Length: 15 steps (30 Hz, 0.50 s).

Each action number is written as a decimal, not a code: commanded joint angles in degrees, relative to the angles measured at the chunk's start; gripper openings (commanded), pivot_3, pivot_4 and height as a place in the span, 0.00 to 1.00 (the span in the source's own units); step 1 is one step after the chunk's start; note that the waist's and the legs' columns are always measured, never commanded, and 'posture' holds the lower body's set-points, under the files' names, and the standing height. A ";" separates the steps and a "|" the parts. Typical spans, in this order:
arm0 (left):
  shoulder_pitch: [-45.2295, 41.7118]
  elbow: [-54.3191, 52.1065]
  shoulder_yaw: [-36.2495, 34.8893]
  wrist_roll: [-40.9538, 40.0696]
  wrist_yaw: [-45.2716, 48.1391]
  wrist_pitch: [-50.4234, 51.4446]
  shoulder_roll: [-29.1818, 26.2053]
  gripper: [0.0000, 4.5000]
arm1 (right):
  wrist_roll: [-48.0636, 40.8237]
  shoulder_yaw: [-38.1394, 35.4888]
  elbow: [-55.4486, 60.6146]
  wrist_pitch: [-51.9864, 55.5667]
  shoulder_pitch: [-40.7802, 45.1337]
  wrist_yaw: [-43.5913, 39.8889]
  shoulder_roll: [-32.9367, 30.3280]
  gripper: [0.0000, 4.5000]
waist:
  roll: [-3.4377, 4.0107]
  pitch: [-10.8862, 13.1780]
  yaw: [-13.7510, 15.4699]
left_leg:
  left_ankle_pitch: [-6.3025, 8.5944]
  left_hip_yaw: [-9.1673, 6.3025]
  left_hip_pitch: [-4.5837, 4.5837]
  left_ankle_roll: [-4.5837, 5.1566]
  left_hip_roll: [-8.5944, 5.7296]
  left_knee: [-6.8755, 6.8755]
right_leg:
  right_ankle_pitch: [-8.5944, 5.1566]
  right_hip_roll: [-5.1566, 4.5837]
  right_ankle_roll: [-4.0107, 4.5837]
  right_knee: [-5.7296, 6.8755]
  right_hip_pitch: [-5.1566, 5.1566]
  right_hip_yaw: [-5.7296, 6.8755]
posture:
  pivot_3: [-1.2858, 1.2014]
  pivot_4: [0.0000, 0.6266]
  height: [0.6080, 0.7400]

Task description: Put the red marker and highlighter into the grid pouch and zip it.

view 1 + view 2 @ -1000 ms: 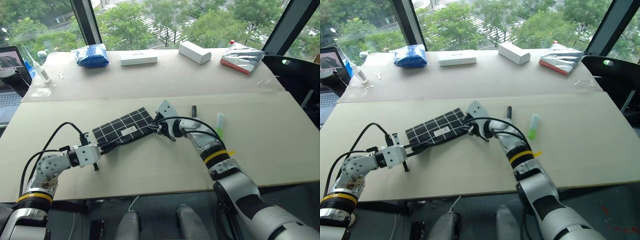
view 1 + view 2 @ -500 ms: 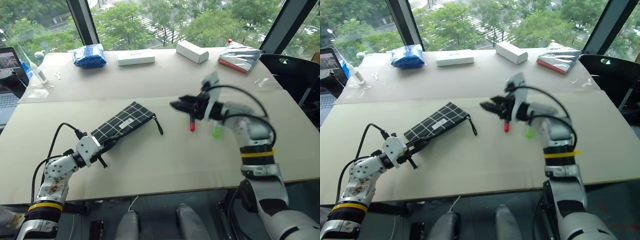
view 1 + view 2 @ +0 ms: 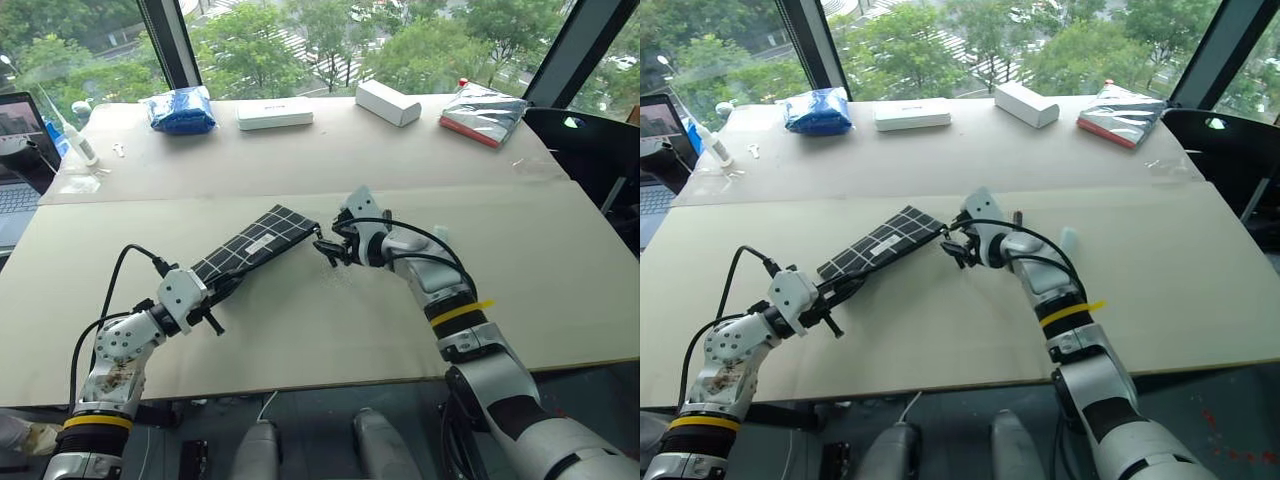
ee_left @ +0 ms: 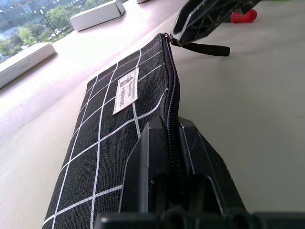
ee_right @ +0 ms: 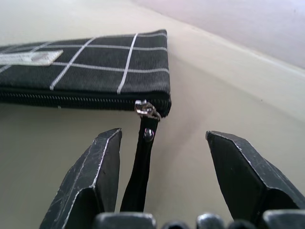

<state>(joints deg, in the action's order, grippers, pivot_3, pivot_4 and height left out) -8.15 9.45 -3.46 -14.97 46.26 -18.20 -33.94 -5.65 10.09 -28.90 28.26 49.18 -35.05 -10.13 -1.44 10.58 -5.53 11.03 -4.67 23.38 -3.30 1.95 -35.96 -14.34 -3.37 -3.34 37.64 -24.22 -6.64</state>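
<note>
The grid pouch [image 3: 255,243], black with white lines and a small white label, lies slanted across the near table. My left gripper [image 4: 171,126] is shut on its near end, along the closed zipper. My right gripper [image 5: 162,138] stands open at the pouch's far end, with the black zipper pull [image 5: 139,179] hanging between its fingers untouched. Behind my right arm the red marker [image 3: 1017,216] lies on the table, and its red cap [image 4: 243,16] shows past the pouch. The pale highlighter [image 3: 1068,238] lies just right of the marker, partly hidden by the arm.
Along the far table stand a blue bundle [image 3: 182,110], two white boxes [image 3: 275,113] [image 3: 388,102] and a silver packet [image 3: 483,115]. A laptop [image 3: 15,150] sits at the far left and a dark chair [image 3: 585,135] at the right.
My right gripper left the pouch's far end, rose above the marker, then came back down to the zipper pull. The left gripper rolled, tilting the pouch.
</note>
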 commanded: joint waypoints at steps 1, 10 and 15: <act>-0.31 -2.25 -1.62 -0.76 -0.64 0.91 0.14 0.00 | 0.30 -0.23 -0.73 -2.42 1.83 -0.38 1.00 0.70 | 0.00 0.00 -0.03 | 0.00 0.00 0.00 0.00 0.00 0.00 | 0.00 0.00 0.00 0.00 0.00 0.00 | 0.52 0.24 1.00; -0.80 -2.48 -1.90 -0.75 -0.80 1.83 0.27 0.00 | 0.53 -1.10 -4.18 -5.26 2.27 -0.47 2.21 0.32 | 0.00 0.00 -0.02 | 0.00 0.00 0.01 0.00 -0.01 0.00 | 0.00 0.00 0.00 -0.01 0.00 0.00 | 0.52 0.24 1.00; -1.14 -2.42 -1.57 -0.44 -1.10 2.07 0.58 0.00 | 0.66 0.08 -2.15 -5.34 1.33 -2.66 2.18 0.01 | 0.00 0.00 -0.03 | 0.00 0.00 0.00 0.00 0.00 0.00 | 0.00 0.00 0.00 0.00 0.01 0.00 | 0.52 0.24 1.00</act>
<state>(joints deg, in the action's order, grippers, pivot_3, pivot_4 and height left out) -8.50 9.22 -3.67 -15.00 45.62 -16.13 -33.43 -4.70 10.22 -34.24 24.23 50.02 -36.51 -7.98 -1.44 10.58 -5.56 11.03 -4.67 23.38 -3.30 1.95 -35.97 -14.34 -3.37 -3.34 37.64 -24.22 -6.64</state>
